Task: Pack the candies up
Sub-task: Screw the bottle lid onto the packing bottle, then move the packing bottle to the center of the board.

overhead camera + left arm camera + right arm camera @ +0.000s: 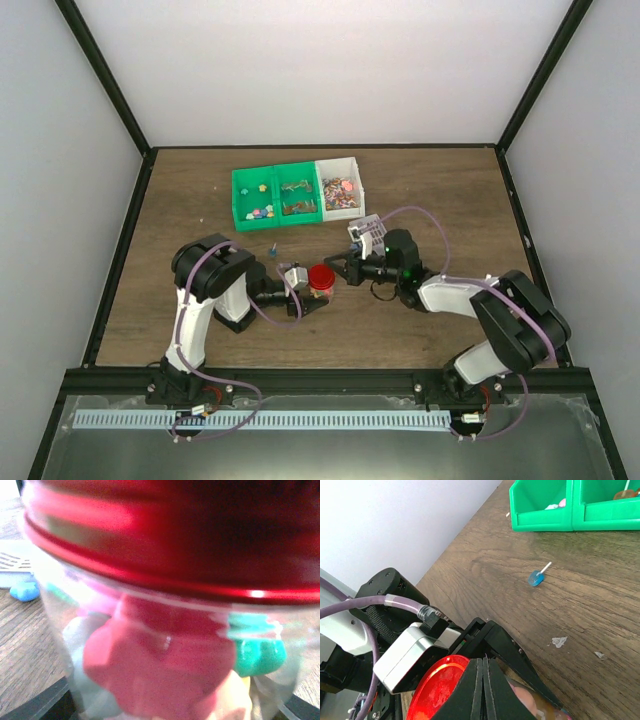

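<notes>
A: Worried about anything here?

B: Yes, the jar [321, 292]. Stands in the middle of the desk [450, 200], squeezed at both sides by the left end effector [308, 289]. Could slip or tip if held too softly during a hard push from above.

A: And the right end effector [483, 670]?

B: Pinched shut, with nothing between the fingers. Right at the edge of the red lid [437, 687] on top of the jar, across from the left one. Hard to tell whether touching or not. Might skid off the smooth lid. Might knock the jar over and spill the candies [160, 665].

A: Candies where?

B: Some inside the jar, pink, green and pale ones pressed up against the glass. More behind the jar, in the bins.

A: How many of each thing?

B: One jar. One red lid. Three bins in a row behind the jar: two green bins [542, 520], one white bin [338, 163]. One blue lollipop [536, 578] lying loose on the desk, behind the jar and in front of the bins. Two tiny pale scraps [559, 641] on the desk near the jar. Candies: too many to count.

A: Anything else to go wrong?

B: Easy to forget that loose lollipop. Could also get bumped and roll farther from the jar.
</notes>
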You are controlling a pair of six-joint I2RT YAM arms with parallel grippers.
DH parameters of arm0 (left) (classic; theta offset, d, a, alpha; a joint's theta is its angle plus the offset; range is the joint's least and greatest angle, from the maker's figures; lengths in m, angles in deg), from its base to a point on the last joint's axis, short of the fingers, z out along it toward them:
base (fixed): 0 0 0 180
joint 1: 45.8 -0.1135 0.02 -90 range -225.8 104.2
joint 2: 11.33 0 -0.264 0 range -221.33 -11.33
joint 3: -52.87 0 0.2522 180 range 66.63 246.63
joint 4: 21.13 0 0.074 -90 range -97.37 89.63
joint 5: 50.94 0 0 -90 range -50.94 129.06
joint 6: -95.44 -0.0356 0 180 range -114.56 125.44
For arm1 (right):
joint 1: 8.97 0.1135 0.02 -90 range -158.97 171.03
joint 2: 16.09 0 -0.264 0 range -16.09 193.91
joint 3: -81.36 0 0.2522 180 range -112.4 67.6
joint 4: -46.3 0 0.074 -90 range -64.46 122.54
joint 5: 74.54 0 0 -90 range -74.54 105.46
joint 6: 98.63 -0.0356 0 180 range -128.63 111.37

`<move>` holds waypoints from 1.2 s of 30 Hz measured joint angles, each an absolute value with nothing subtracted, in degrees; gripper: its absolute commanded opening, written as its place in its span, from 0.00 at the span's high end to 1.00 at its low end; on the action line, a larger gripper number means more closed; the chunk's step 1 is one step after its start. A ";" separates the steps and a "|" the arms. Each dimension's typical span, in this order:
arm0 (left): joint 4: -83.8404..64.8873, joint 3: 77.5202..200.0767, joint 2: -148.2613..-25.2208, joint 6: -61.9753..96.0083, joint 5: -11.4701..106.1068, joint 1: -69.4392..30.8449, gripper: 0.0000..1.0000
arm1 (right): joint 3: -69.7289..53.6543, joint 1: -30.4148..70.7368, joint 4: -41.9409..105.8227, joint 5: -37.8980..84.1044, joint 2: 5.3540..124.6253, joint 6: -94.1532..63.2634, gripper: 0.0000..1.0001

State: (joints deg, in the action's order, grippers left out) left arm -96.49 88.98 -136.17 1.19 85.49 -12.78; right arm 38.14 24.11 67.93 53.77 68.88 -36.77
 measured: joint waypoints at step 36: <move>-96.52 88.67 -135.97 1.78 85.71 -13.11 0.57 | 53.05 30.80 87.21 39.52 63.15 -44.14 0.99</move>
